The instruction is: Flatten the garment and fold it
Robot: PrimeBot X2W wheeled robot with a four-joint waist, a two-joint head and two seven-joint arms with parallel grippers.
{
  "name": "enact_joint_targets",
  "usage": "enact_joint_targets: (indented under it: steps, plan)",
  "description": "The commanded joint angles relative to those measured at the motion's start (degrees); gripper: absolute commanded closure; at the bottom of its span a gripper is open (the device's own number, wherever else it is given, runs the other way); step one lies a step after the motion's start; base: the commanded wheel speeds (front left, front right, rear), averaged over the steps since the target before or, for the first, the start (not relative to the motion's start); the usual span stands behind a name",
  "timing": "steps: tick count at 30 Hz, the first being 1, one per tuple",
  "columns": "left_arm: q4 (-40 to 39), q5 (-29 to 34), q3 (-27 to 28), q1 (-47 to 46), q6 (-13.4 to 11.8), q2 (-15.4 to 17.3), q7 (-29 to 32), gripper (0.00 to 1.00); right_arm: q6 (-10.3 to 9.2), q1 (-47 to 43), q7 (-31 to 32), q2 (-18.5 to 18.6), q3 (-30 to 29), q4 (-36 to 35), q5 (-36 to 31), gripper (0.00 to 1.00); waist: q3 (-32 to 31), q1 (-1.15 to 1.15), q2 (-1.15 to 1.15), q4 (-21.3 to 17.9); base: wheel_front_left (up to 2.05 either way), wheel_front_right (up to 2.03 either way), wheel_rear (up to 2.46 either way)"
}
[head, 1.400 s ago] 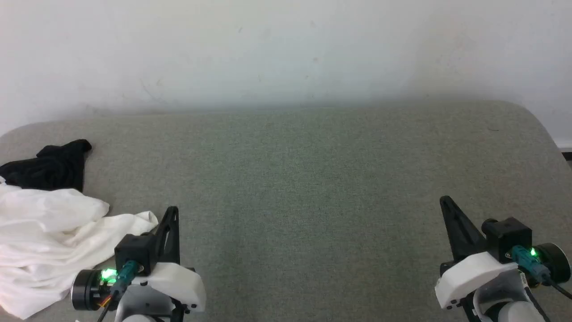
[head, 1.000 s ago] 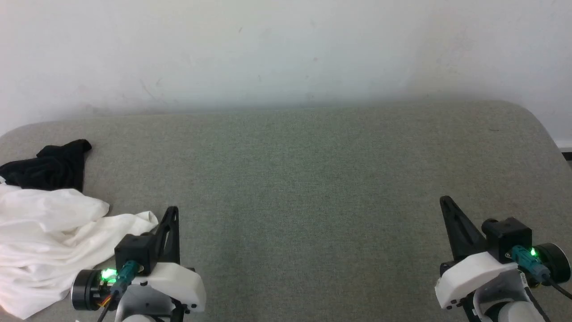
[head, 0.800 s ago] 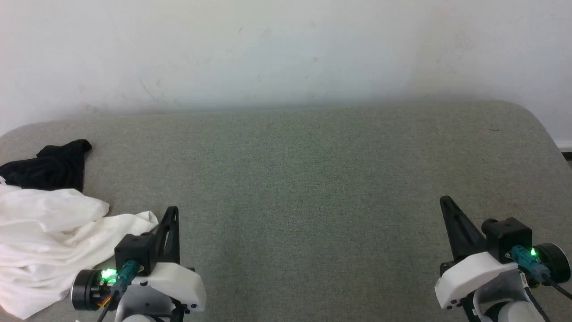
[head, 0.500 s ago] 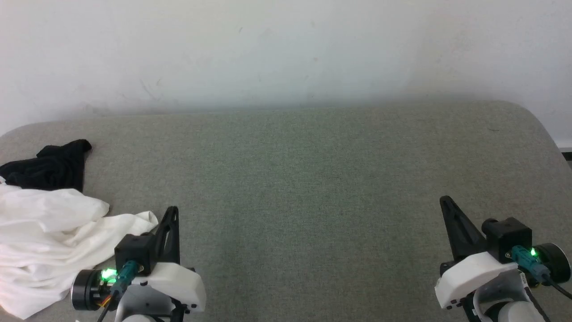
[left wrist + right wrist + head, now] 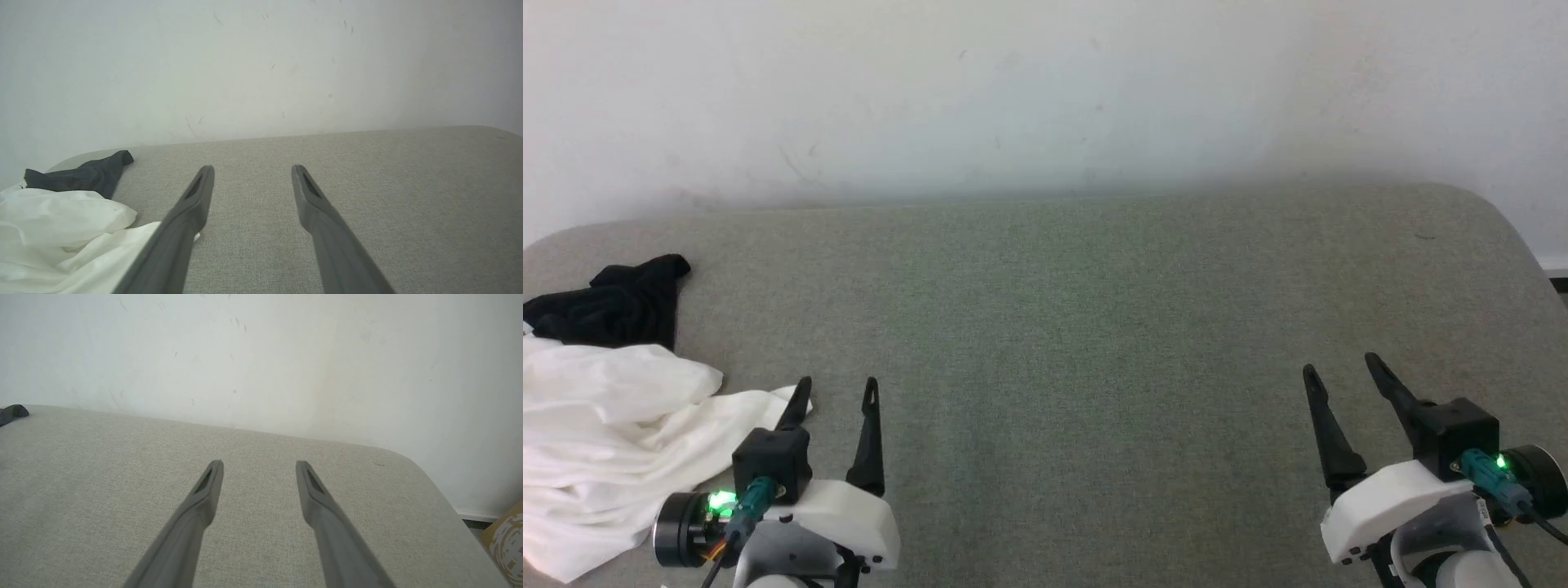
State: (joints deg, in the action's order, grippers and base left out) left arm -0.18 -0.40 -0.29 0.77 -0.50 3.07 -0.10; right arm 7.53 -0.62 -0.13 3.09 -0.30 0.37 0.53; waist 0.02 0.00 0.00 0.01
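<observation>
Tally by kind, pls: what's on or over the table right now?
Garment: 1, the crumpled garment, cream-white with a black sleeve, at the left edge of the table.
Grippers: 2, the left gripper and the right gripper, both open and holding nothing.
Total: 3

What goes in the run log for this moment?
left gripper: open, empty, beside garment | right gripper: open, empty, over grey surface | garment: crumpled at left edge
</observation>
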Motion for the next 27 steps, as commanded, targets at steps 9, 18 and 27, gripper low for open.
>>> enact_joint_targets:
  steps: [9, 18, 27]
  plan:
    - [-0.5, -1.0, 0.1, 0.6, -0.2, 0.0, -1.5, 0.00, 0.00, -0.5, -1.5, 0.0, -1.5, 0.3, 1.1, 0.00, 0.2, 0.00, 0.00, 0.2, 0.00, 0.00, 0.00]
    - [-1.0, -1.9, 0.3, 0.9, -0.5, 0.0, -2.6, 0.00, -0.01, -0.7, -2.5, 0.0, -2.6, 0.7, 1.8, 0.00, 0.5, 0.00, 0.00, 0.9, 0.00, 0.00, 0.00]
    - [-1.3, -3.2, 0.0, 0.7, -1.0, 0.0, -3.6, 0.00, -0.01, -0.7, -3.6, -0.1, -3.6, 0.6, 2.1, 0.00, 1.1, 0.00, 0.00, 2.9, 0.00, 0.00, 0.00]
